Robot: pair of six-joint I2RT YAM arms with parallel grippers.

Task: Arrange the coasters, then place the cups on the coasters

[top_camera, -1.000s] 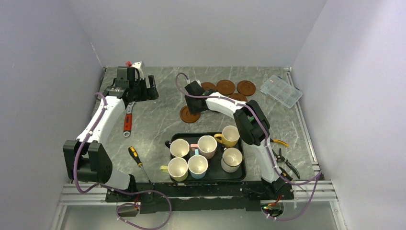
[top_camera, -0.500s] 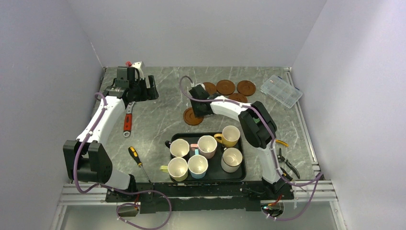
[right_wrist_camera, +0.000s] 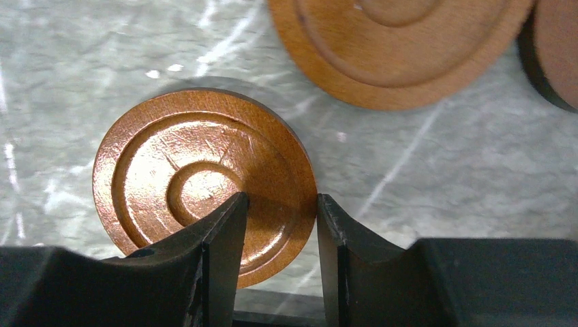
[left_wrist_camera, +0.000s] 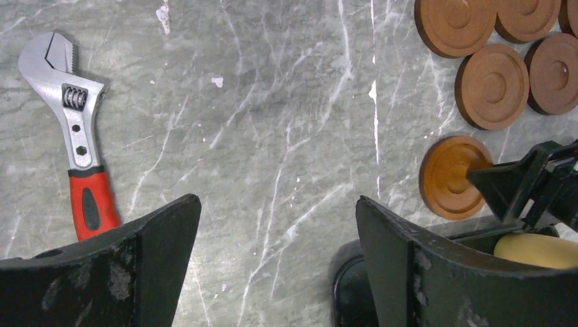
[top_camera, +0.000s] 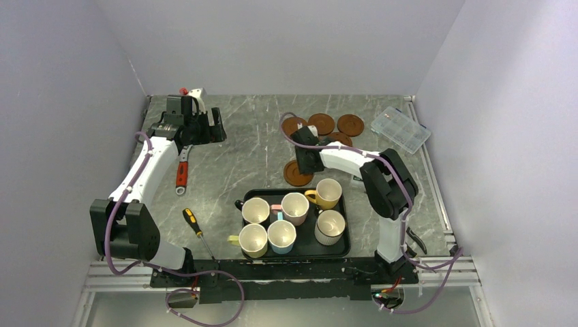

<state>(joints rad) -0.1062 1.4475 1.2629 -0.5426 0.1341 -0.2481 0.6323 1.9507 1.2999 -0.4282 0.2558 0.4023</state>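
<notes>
One reddish-brown coaster (top_camera: pixel 298 174) (right_wrist_camera: pixel 198 177) lies just behind the black tray (top_camera: pixel 269 193). My right gripper (top_camera: pixel 307 162) (right_wrist_camera: pixel 279 201) is closing on its rim, one finger inside the ring and one at the outer edge. Several more coasters (top_camera: pixel 321 123) (left_wrist_camera: pixel 492 85) cluster at the back of the table. Several cups (top_camera: pixel 295 208) stand in the tray, among them a yellow cup (top_camera: pixel 328 193). My left gripper (top_camera: pixel 208 126) (left_wrist_camera: pixel 276 204) hangs open over bare marble at the far left, holding nothing.
A red-handled wrench (top_camera: pixel 181 174) (left_wrist_camera: pixel 75 129) lies under the left arm. A screwdriver (top_camera: pixel 195 225) rests left of the tray. A clear plastic box (top_camera: pixel 400 129) sits at the back right and pliers (top_camera: pixel 412 238) lie by the right arm's base.
My right gripper partly closed around the coaster's rim and slid it right and nearer, from mid-table to just behind the tray. The left arm has not moved.
</notes>
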